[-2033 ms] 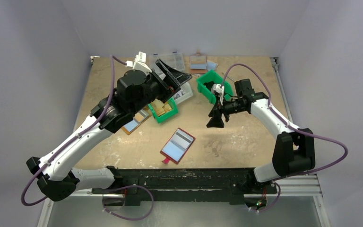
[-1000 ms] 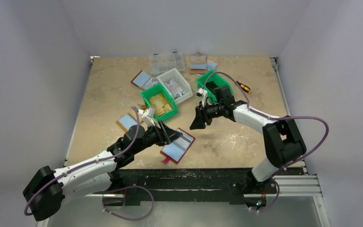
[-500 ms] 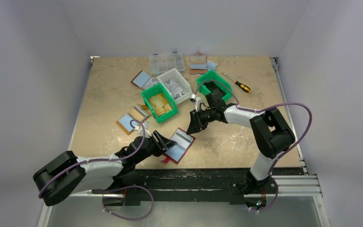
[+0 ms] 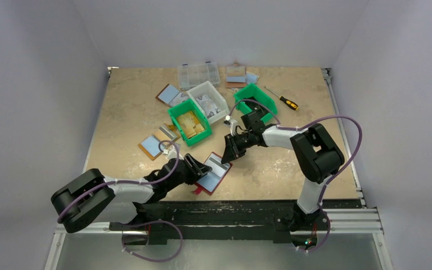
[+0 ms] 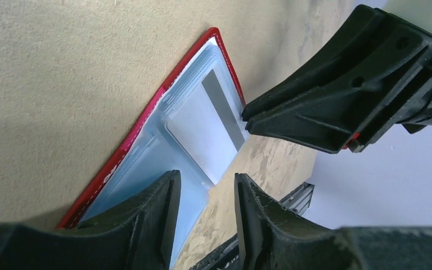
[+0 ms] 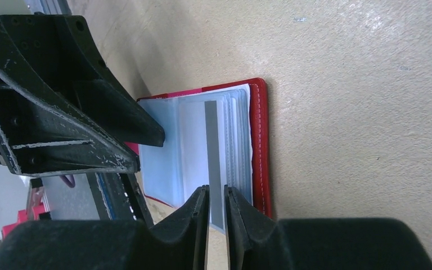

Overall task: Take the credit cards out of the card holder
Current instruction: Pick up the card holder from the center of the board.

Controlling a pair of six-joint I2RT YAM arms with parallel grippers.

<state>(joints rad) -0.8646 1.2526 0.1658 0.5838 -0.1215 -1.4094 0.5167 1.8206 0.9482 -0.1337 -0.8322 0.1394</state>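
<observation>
Card holder (image 4: 212, 179) lies open and flat on the tabletop (image 4: 129, 107), same spot and angle as 2 s ago, so it hasn't budged. What changed is the arms. 2 s ago the left arm was raised over the green bin (image 4: 174, 119) and the right jaws hung well off the holder's far side. 1 s ago the left had dropped in beside the holder. Now both sets of jaws are at it from opposite ends.

Left jaws: part open with a clear gap and nothing between them. The tips sit over the holder's near pale-blue panel; 0.5 s ago they were just at its left rim. Can't tell from any view whether they press down on it.

Right jaws: down to a thin slit, tips at the edge of the holder's far panel, lower and closer in than 0.5 s ago. The top credit card (image 5: 202, 132), pale grey with a dark band, sits in that panel's pocket stack. In the right wrist view its band runs straight into the slit and its end reaches between the fingertips (image 6: 194, 211). Can't tell if they have clamped it or only straddle it.

The two sets of jaws are near each other but apart, with the card between them. The green bin is beyond the left jaws, well apart.
</observation>
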